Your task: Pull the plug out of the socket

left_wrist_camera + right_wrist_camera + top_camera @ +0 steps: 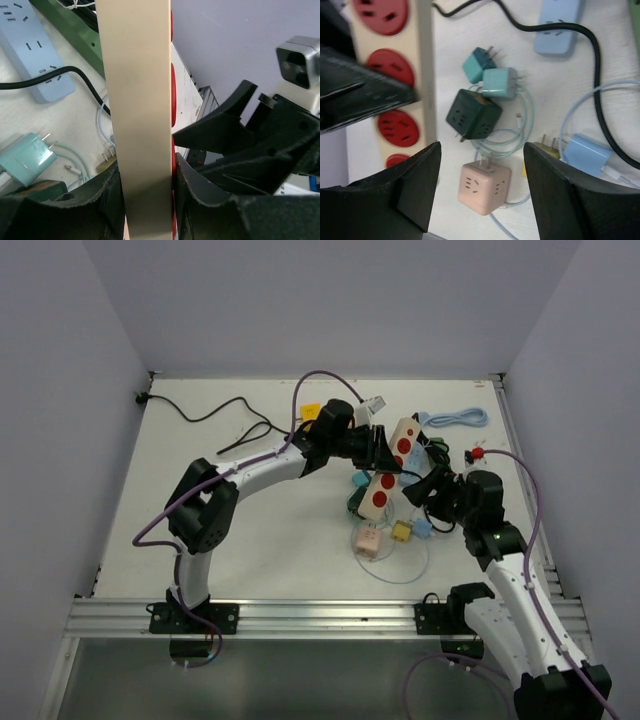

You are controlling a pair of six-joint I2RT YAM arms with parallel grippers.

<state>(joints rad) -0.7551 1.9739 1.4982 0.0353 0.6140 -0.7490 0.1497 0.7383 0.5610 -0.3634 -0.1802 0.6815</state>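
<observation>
The dark green power strip [75, 32] shows in the left wrist view, lying on the table at the upper left; I cannot tell whether a plug sits in it. My left gripper [147, 170] [378, 445] is shut on a cream strip with red outlets [137, 100] [383, 490] [425, 75] and holds it above the table. My right gripper [481, 147] [428, 485] is open and empty, hovering beside the cream strip; a loose pink plug cube [484, 187] [368, 540] lies on the table. A dark green plug cube [472, 114] lies loose beside the cream strip.
A light blue strip [35, 55] [557, 25] with a black cable [592, 75] lies nearby. Loose teal [477, 65], mint [499, 82], yellow [542, 150] and blue [587, 152] plugs with thin cables lie around the cubes. Grey walls enclose the table.
</observation>
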